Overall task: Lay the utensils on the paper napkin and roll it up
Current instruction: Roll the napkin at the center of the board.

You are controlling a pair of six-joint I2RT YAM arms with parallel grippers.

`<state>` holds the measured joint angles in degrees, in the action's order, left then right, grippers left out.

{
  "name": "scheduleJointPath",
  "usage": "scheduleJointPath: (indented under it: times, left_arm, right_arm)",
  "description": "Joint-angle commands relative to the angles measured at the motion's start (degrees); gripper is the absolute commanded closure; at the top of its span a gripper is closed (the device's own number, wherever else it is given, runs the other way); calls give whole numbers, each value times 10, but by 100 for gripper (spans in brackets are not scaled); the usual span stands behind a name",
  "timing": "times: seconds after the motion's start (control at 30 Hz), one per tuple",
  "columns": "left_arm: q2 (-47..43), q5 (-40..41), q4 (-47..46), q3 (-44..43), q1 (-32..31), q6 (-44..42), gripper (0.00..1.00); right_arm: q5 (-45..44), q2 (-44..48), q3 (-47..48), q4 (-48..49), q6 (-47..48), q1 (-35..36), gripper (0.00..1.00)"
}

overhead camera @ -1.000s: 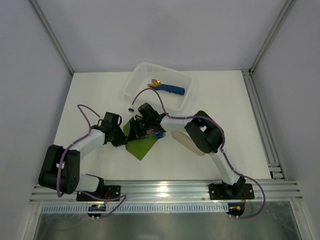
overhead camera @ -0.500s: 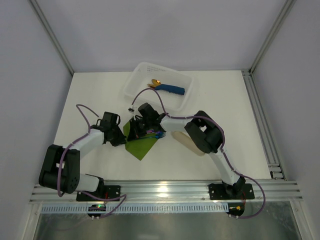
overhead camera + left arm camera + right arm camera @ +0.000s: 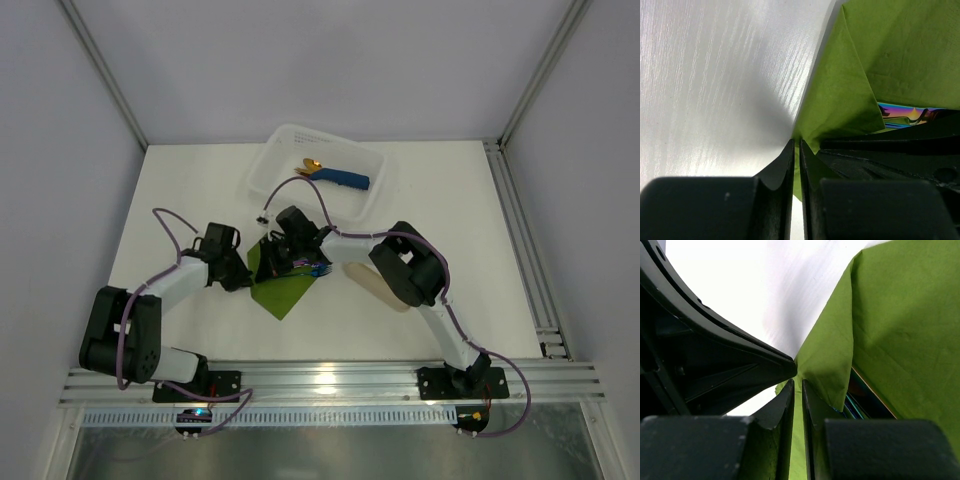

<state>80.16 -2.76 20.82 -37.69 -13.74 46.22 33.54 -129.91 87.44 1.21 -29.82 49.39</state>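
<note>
The olive-green paper napkin (image 3: 283, 291) lies mid-table with its left corner folded in over the left ends of the utensils (image 3: 316, 269), whose rainbow sheen shows at the fold's right end. My left gripper (image 3: 248, 277) and right gripper (image 3: 274, 262) meet at the napkin's left edge. In the left wrist view the left gripper (image 3: 796, 143) is shut on a pinch of the napkin (image 3: 840, 100), with the utensils (image 3: 905, 114) peeking out under the fold. In the right wrist view the right gripper (image 3: 797, 384) is likewise shut on the napkin (image 3: 890, 315), beside the utensils (image 3: 861, 401).
A white basket (image 3: 272, 163) at the back holds a blue rolled napkin with gold cutlery (image 3: 343, 179). A beige oblong piece (image 3: 384, 289) lies under the right arm. The two grippers' fingertips nearly touch each other. Metal rails run along the near and right table edges.
</note>
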Motion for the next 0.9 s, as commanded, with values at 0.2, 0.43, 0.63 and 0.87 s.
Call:
scheduleJointPath:
  times: [0.2,0.43,0.63,0.87]
  left_arm:
    - [3,-13,-32,6,3,2,94]
    - [-12,-11,-22,10,3,-1,94]
    - [-11,-18,-26,16,3,3,94]
    - [-13,-20,-25,19,3,5,95]
  right_arm:
    - [-32,86,-38,-40,35,2,80]
    - [-92,178,-133,-81,86,15,74]
    - [-140,218,-172,-124,136,65,64]
    - [-198,223,-184,-148,148,105,57]
